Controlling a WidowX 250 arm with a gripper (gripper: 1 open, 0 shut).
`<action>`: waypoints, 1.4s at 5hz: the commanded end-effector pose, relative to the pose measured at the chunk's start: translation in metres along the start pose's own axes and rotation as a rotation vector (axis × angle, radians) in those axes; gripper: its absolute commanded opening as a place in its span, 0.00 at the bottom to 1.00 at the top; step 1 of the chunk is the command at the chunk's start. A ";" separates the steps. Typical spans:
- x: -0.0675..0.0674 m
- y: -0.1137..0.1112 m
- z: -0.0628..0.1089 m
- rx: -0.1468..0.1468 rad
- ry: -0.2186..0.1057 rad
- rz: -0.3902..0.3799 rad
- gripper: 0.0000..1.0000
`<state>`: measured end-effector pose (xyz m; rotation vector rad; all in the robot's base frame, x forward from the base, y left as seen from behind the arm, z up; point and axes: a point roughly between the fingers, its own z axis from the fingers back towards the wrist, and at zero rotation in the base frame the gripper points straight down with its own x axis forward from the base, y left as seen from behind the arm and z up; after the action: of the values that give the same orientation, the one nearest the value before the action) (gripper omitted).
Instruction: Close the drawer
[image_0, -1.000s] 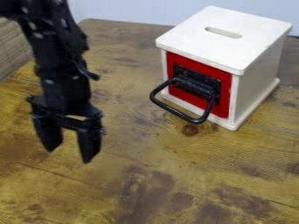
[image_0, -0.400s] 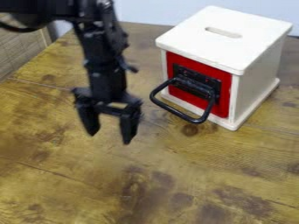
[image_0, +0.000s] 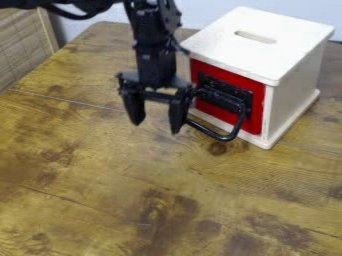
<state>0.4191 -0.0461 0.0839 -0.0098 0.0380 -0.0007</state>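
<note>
The claw (image_0: 156, 117) points down over the tabletop, its two dark fingers spread wide with a gap between them and nothing visible held in it. It has travelled rightward across the scene since the two earlier views, from well apart from the box to just beside the front of the drawer. Its right-hand finger now lies close to the large black loop handle (image_0: 215, 131), and part of the loop is hidden behind it; whether the two touch cannot be told from this single view.

Outward from the claw, the handle projects to the left and near side from the black inset plate (image_0: 223, 97) on the red front panel (image_0: 250, 124) of the drawer. This panel is set in the cream-white box (image_0: 293, 95), which stands at the far right of the wooden table (image_0: 80, 190) with its slot (image_0: 255, 37) uppermost. Box and drawer show no shift between views; only the arm (image_0: 151, 40) has moved.

The change suggests that the approach is nearly complete and the closing push has yet to begin. The panel appears almost flush, so any remaining travel is probably short. A push towards the right and far side seems required; an off-centre contact could turn the box or catch a finger in the loop.
</note>
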 end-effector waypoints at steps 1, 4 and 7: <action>0.019 0.012 0.040 -0.014 -0.098 0.037 1.00; 0.024 0.011 0.061 -0.027 -0.101 -0.046 1.00; 0.016 0.008 0.061 -0.055 -0.116 -0.053 1.00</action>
<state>0.4323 -0.0452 0.0939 -0.0558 0.0517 -0.0693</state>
